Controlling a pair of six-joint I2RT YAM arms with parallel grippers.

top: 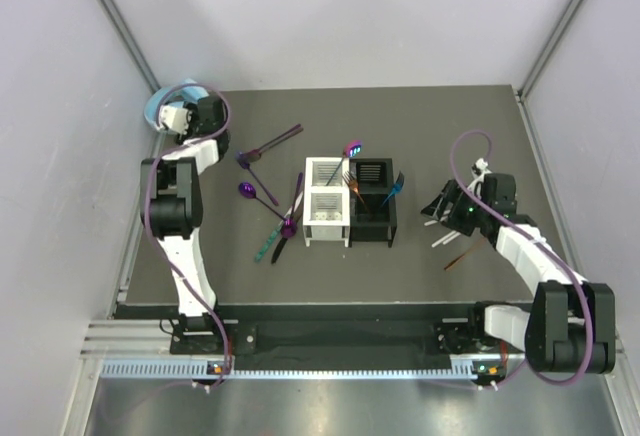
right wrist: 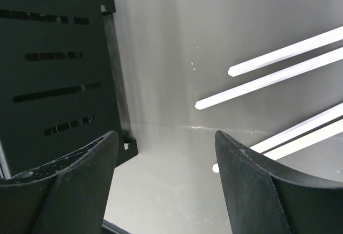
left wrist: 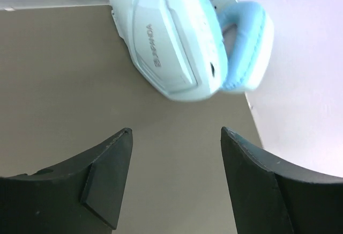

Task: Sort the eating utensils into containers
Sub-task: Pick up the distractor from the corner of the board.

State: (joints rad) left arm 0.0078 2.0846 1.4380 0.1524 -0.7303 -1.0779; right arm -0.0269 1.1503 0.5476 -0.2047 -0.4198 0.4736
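Fingers of my right gripper (right wrist: pixel 165 134) stood spread and empty, with the black caddy (right wrist: pixel 53 67) at the frame's left and white sticks (right wrist: pixel 278 67) at its right. My left gripper (left wrist: pixel 176 132) was spread too, just below the blue headphones (left wrist: pixel 182 41). Left of the white caddy (top: pixel 325 201) at mid-frame lay purple spoons and forks (top: pixel 246 190).
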